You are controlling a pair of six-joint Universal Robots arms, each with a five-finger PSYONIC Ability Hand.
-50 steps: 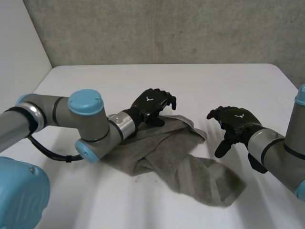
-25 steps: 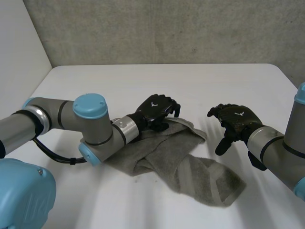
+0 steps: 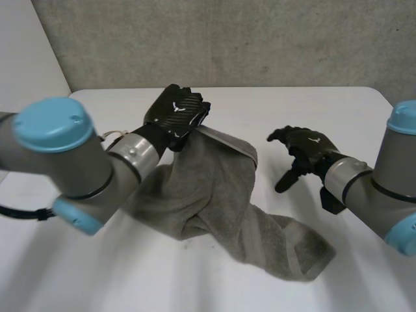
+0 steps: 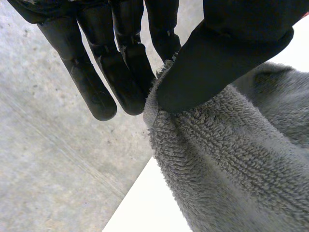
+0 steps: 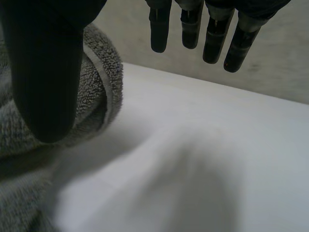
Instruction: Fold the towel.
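The left hand [image 3: 177,116] pinches a hem of the grey towel [image 3: 214,195] between thumb and fingers, holding it raised while the rest lies rumpled on the white surface [image 3: 312,104]. The right hand [image 3: 300,146] hovers just beside, fingers loose and empty (it looks wanted on another corner). The fold seems barely begun.

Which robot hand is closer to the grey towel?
The left. The left hand pinches an edge of the grey towel between thumb and fingers, holding it up off the table. The right hand is open beside the towel, not touching it.
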